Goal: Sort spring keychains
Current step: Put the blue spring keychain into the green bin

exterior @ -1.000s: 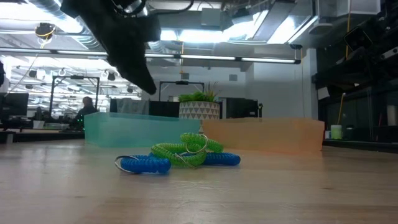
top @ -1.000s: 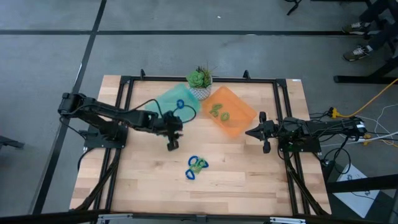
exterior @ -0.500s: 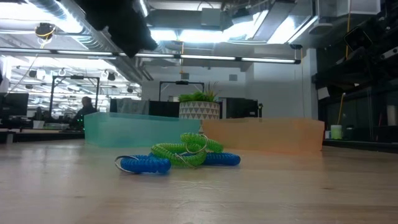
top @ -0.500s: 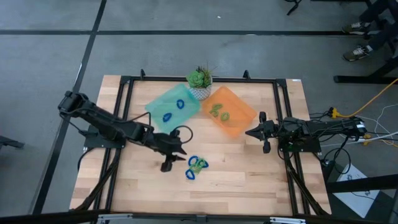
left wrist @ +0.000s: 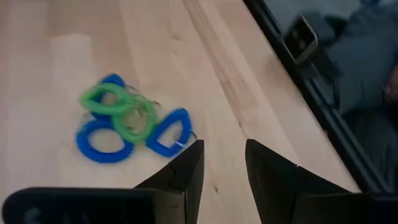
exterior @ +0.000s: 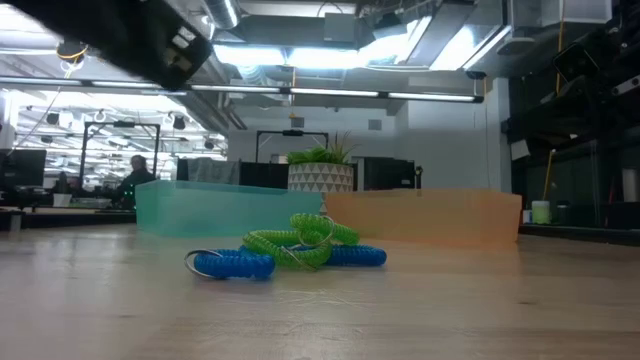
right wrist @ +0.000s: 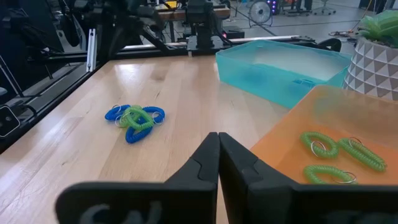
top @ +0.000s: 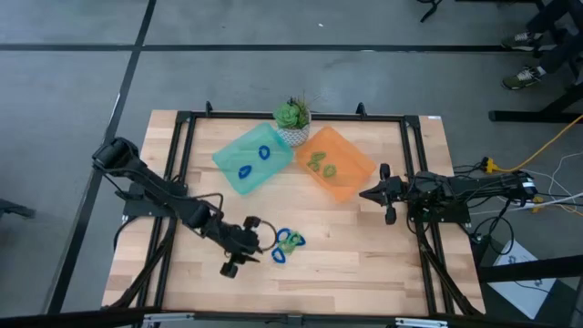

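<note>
Left pincer (top: 254, 244) hovers open, empty, beside the tangled spring keychains (top: 287, 244) (blue and green) on the worktop (top: 364, 264); right pincer (top: 368, 194) waits closed.

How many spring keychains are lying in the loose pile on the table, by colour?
Blue coiled plastic spring keychains: 3
Green coiled plastic spring keychains: 2
Total: 5

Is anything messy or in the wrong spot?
Yes. A tangled pile of blue and green spring keychains still lies loose on the table, colours mixed, while the others sit sorted in the teal tray and orange tray.
</note>
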Robot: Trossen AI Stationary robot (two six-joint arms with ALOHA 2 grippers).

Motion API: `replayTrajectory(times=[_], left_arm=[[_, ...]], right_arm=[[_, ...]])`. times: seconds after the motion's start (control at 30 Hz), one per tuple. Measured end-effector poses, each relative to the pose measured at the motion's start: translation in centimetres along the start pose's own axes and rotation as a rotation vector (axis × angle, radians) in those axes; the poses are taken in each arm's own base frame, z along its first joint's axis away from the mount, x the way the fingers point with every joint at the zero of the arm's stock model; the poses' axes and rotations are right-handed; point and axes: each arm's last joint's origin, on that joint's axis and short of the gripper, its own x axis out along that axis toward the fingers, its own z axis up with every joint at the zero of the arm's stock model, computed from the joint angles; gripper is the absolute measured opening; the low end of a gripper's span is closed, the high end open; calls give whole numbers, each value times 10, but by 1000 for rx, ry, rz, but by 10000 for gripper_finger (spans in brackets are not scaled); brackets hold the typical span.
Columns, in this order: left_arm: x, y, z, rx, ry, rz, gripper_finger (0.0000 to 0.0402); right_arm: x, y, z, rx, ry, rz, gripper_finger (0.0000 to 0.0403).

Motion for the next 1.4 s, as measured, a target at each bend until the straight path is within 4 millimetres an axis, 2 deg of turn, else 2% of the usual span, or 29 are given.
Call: replayTrajectory(times=[0.17, 0.3, 0.47, 0.6, 0.8, 1.03, 1.17, 1.4], left_arm=[[14, -6, -8, 56, 66, -3, 113], [27, -7, -6, 118, 109, 17, 113], [44, 8, -6, 131, 179, 111, 113], [58, 20, -7, 146, 244, 92, 113], [75, 18, -1, 254, 279, 27, 113], [79, 19, 12, 378, 251, 68, 113], [80, 25, 13, 354, 253, 59, 113], [96, 26, 5, 314, 251, -29, 114]], right_arm=[[0, 0, 0, 0, -1, 0, 7], [0, 0, 0, 0, 0, 0, 7], [0, 0, 0, 0, -1, 0, 7], [0, 0, 0, 0, -1, 0, 7], [0, 0, 0, 0, 0, 0, 7], [0, 0, 0, 0, 0, 0, 7], [0, 0, 0, 0, 0, 0, 7], [0, 0, 0, 0, 0, 1, 7]])
